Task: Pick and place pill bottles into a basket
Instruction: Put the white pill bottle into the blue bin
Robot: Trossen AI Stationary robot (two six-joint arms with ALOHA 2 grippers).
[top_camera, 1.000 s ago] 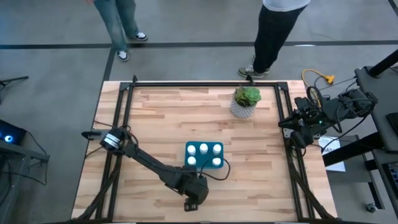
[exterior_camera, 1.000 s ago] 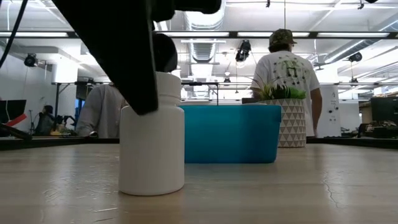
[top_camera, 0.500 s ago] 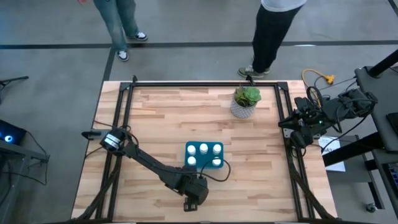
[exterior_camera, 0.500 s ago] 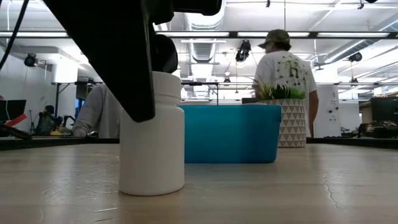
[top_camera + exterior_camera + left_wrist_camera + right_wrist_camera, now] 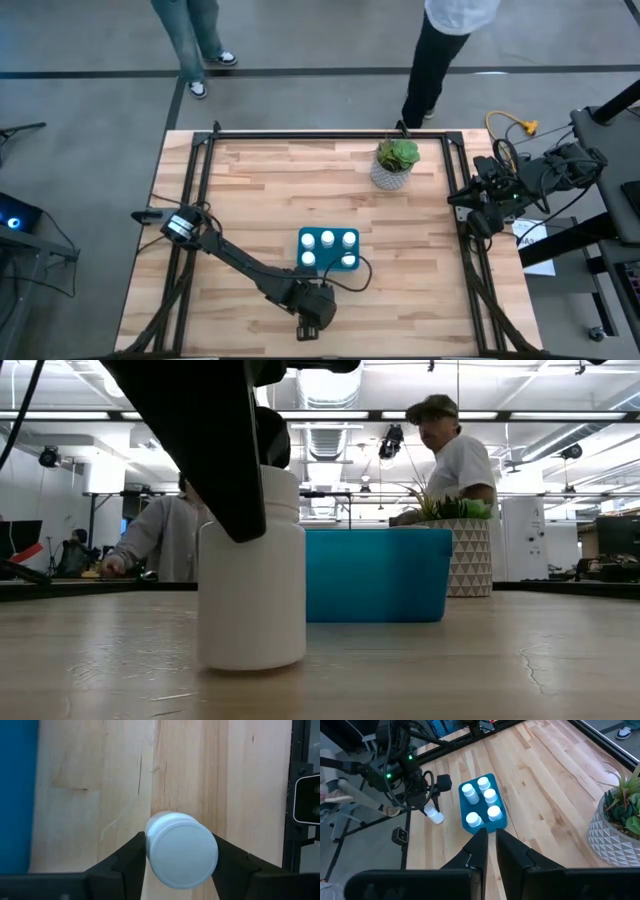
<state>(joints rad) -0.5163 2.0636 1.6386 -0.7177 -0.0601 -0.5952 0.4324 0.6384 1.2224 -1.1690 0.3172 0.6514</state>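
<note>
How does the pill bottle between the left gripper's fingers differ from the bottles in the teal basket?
The pill bottle at the left gripper stands alone on the wooden table, a dark finger on each side; the five bottles sit together inside the basket, with nothing gripping them. It is outside the basket, near the table's front edge. All are white, capped and upright.

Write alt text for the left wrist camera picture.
The left hand has its two dark fingers against the sides of a white pill bottle standing on the wooden table. The blue basket runs along one edge.
</note>
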